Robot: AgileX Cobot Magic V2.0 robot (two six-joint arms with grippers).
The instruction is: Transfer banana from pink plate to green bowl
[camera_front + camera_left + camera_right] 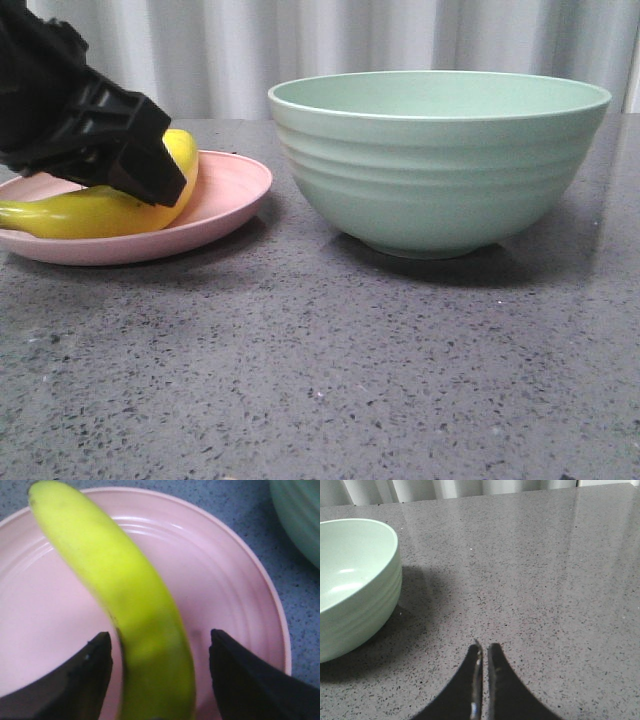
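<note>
On the pink plate [225, 190], left of the green bowl [440, 160], lies the banana [90, 210]. Around it, the left gripper [159, 652] has its fingers [95, 665] spread, gaps on both sides. Right of the bowl, the right gripper [483, 652] is pinched closed on nothing above the bench [320, 370].

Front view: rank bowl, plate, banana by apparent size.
1. Green bowl, clearly largest.
2. Pink plate, wider than the banana, but cut off at the frame edge.
3. Banana, smallest, partly hidden by the left end effector.
</note>
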